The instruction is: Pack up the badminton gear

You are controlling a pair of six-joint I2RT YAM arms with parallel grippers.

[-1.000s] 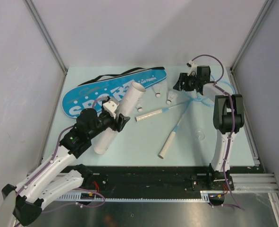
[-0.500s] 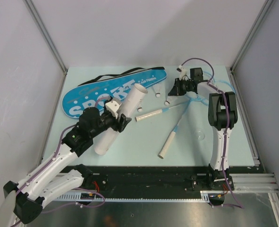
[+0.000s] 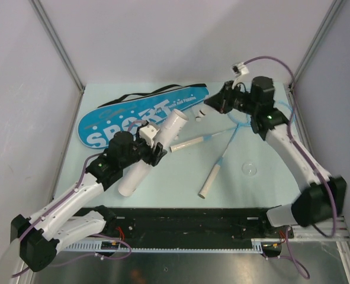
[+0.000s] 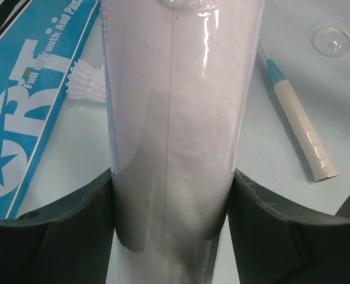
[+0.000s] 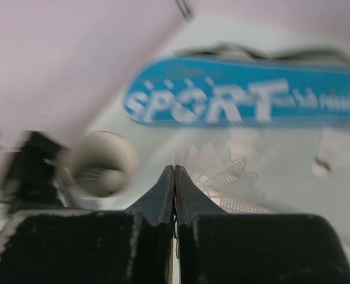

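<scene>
The badminton gear lies spread over the pale green table, with two pieces of it in the claws. The right gripper is pinched shut, fingertips meeting, on the lacy white skirt of a shuttlecock. It holds it raised over the far side of the table, near the cover's right tip. The left gripper is clamped on the tube, one dark finger pressed to each side of it. The tube is long, white and glossy, and slants across the table with its open mouth pointing far-right, towards the right gripper.

Just right of the tube lies a second shuttlecock, white and netted, just beside the edge of the cover. The cover is a long blue case with white "SPORT" lettering and stars, and a black strap runs along its far edge. Right of the tube lies the first racket, its handle white-wrapped with a blue collar and its butt near the tube. The second racket lies nearer the arms. Their thin shafts cross, and their light-blue heads are partly hidden under the right arm. A small clear cap sits apart on the right.

Counted: one tube, one cover, two rackets and three shuttlecocks for sure. The white patches by the cover in the right wrist view are two of these shuttlecocks, blurred.
</scene>
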